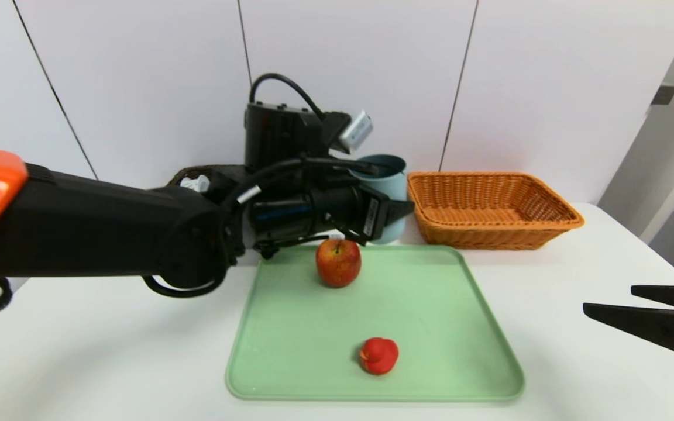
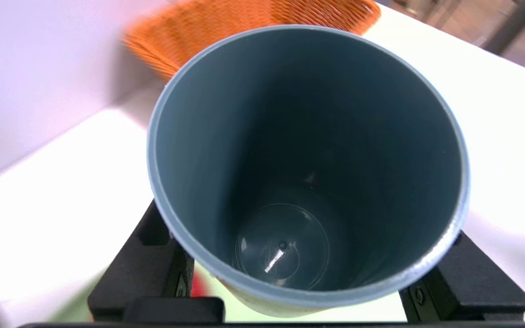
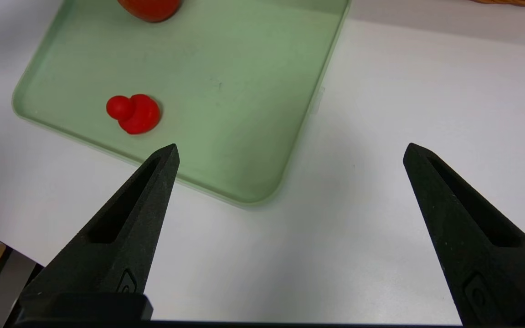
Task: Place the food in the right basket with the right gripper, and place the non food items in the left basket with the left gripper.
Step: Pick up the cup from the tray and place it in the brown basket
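Left gripper (image 1: pixel 392 211) reaches across the far edge of the tray (image 1: pixel 430 327), jaws clamped on the cup (image 1: pixel 385 175) — a blue-grey tumbler, upright, held just behind the tray's far edge and beside the right basket (image 1: pixel 492 209). In the left wrist view the cup (image 2: pixel 308 168) has nothing inside, with a black finger (image 2: pixel 148 269) pressed on each side of its wall and the orange basket (image 2: pixel 226 27) just beyond. Apple (image 1: pixel 338 262) sits on the tray near its far edge, right under the left gripper, not touching it. Red toy (image 1: pixel 378 355) — small, rounded — lies on the tray near the front edge, well apart from the apple. Right gripper (image 1: pixel 612 304) hovers over the table (image 1: pixel 577 362) to the right of the tray, jaws spread wide, gripping nothing; the right wrist view shows it (image 3: pixel 290 152) above bare table near the tray corner (image 3: pixel 262 191), toy (image 3: pixel 134 113) off to one side on the tray. Left basket (image 1: pixel 196 175) is mostly hidden behind the left arm, dark, with something white in it. Right basket holds nothing visible.
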